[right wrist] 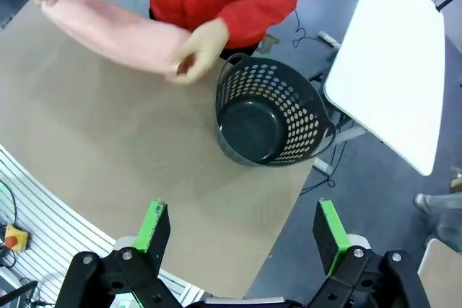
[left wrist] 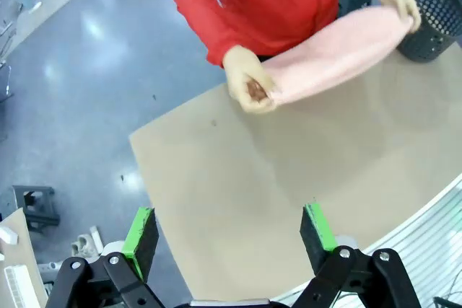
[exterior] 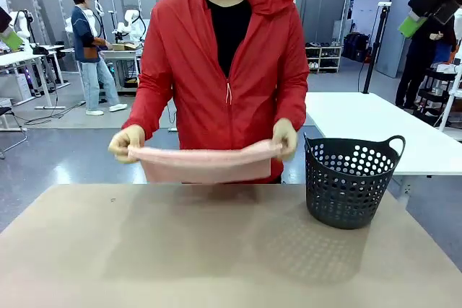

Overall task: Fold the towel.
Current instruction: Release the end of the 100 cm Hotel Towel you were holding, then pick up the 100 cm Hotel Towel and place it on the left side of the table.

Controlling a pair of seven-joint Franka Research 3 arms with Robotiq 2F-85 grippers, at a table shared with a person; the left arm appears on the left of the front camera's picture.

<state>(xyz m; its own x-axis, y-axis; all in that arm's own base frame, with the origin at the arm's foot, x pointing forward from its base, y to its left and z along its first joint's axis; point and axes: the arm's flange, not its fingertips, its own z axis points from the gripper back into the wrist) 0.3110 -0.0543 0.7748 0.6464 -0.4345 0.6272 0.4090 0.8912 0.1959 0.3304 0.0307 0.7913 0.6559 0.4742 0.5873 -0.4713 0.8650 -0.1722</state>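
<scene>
Large light salmon-pink terry-cloth towel (exterior: pixel 206 165) (left wrist: pixel 339 52) (right wrist: pixel 108 30), plain and rectangular, up in the air over the far edge of the flat brown table (exterior: pixel 216 250), well apart from both grippers. Gathered lengthwise into a long soft band, stretched roughly level between a person's two hands, lower part hanging down behind the table's far edge. One hand (exterior: pixel 285 137) pinching the towel's end toward the far right corner, just beside the basket's rim; other hand (exterior: pixel 126 142) closed round the opposite end, toward the far left. Red zip jacket (exterior: pixel 216 70) directly behind the towel. Dark grey perforated round plastic basket (exterior: pixel 350 185) (right wrist: pixel 289 106) with loop handles, upright on the table near its far right corner, open side up. Left gripper (left wrist: pixel 227 230) above the near left part of the table, green-padded fingers spread wide, bare tabletop showing between them, towel far ahead. Right gripper (right wrist: pixel 240 227) likewise spread wide and gripping nothing, above the near right edge, basket ahead of it and the towel beyond. White table (exterior: pixel 375 124) standing apart past the right edge.
</scene>
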